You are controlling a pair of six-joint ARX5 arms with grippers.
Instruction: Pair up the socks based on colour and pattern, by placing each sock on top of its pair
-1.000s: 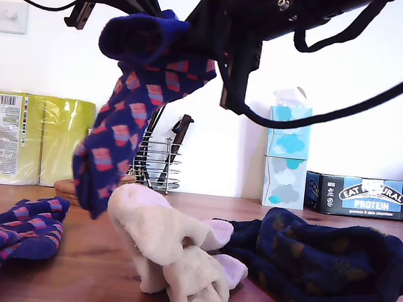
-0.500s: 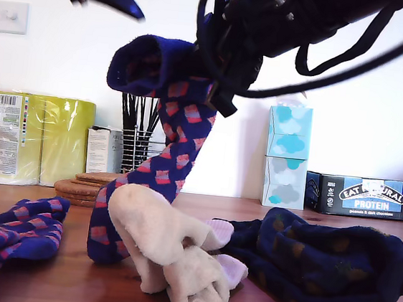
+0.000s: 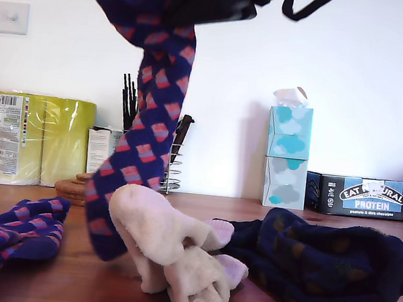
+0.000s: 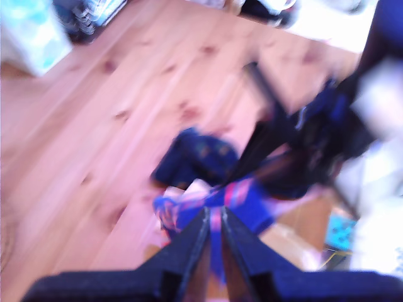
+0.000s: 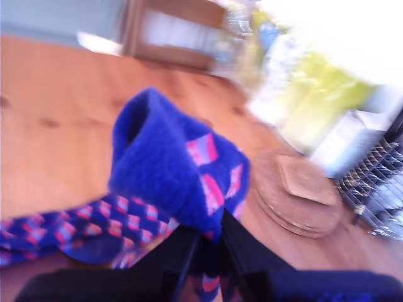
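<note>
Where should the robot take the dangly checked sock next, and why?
Probably swing it toward the exterior view's left, then lower it. My second gripper is shut on the hanging checked sock, whose toe dangles by the cream socks. Its matching checked sock lies on the table at that left side with nothing on top.

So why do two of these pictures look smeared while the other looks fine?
The exterior view is mostly sharp: the protein box lettering reads clearly, with only the raised checked sock slightly soft. The first wrist view is heavily blurred, its far corner washed out white. The second wrist view is blurred too, with glare bleaching the yellow packs.
</note>
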